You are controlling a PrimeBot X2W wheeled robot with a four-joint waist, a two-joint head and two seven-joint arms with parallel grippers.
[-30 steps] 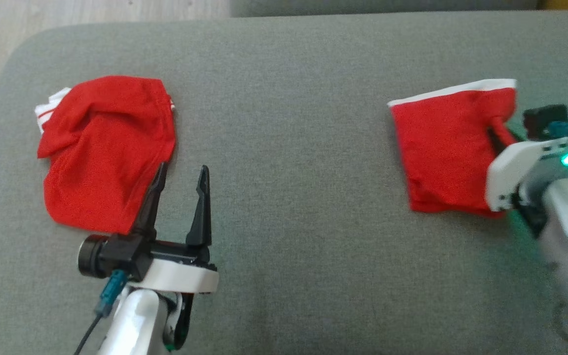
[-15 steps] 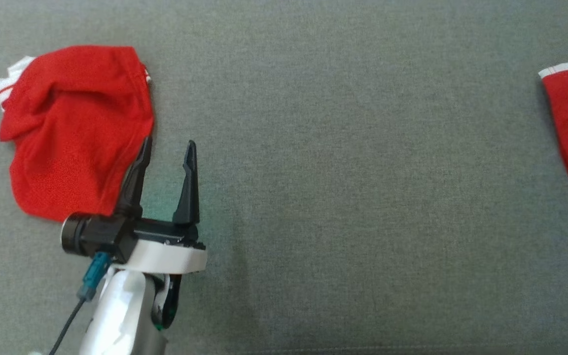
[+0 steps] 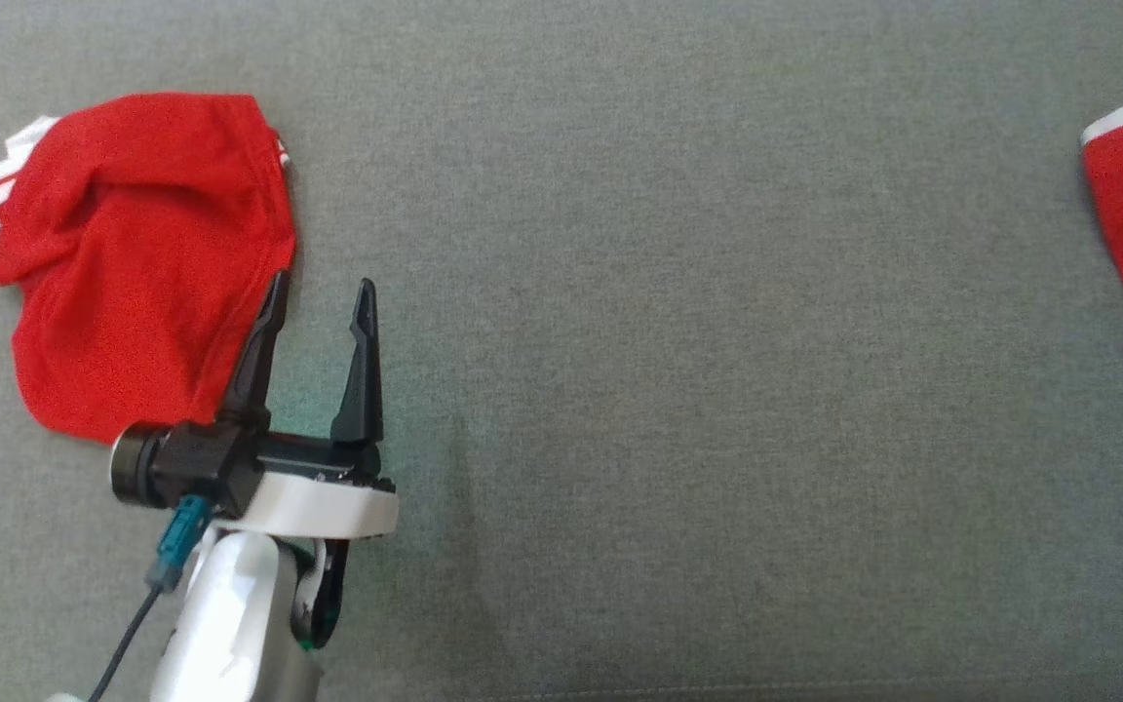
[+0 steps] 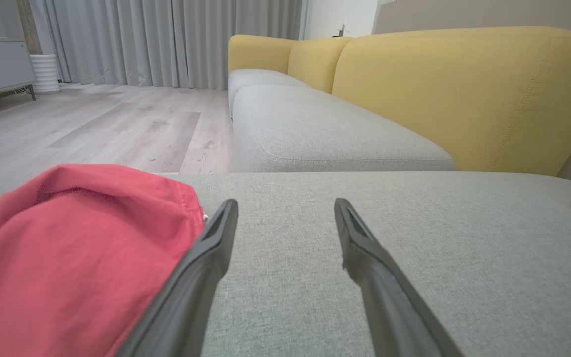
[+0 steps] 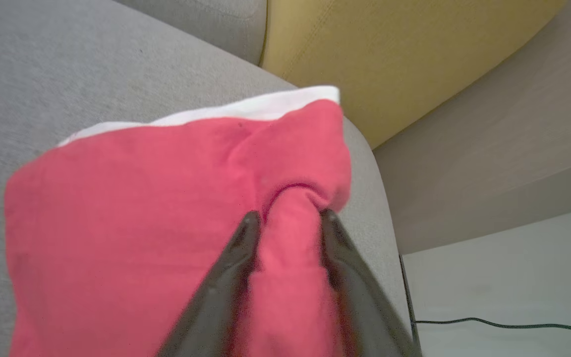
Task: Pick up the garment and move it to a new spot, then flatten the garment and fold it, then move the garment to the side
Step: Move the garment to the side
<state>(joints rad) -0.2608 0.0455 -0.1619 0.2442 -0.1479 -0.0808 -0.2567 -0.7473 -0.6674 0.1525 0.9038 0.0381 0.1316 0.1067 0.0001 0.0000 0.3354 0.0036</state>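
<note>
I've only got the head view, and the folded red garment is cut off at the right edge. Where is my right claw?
Observer: The right claw is on the folded garment, with a ridge of red cloth pinched between its fingers.
Operator: Is that near the edge of the seat?
Observer: Yes. The pinched part lies by the rounded corner of the grey cushion, with a yellow backrest beyond it.

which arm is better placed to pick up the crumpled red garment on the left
Left. The left gripper stands open right beside the crumpled garment. The right gripper is far off, with a fold of the folded garment between its fingers.
</note>
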